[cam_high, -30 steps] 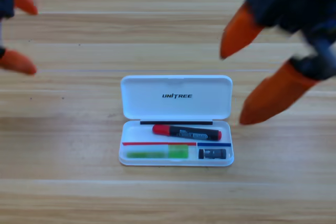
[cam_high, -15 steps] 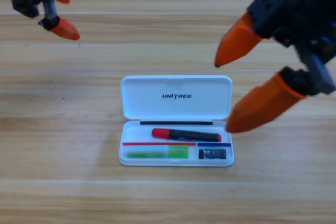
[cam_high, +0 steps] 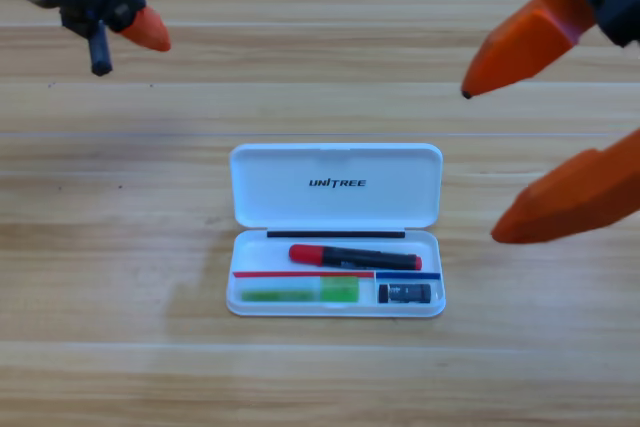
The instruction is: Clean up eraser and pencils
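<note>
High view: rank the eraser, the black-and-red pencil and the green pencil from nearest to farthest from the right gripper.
From the right gripper, open at the picture's right edge:
1. The eraser, in the case's lower right compartment.
2. The black-and-red pencil, in the upper compartment; its rear end nearly ties with the eraser.
3. The green pencil, lower left compartment.

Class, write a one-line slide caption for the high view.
Pen, green marker and eraser in open case.
</note>
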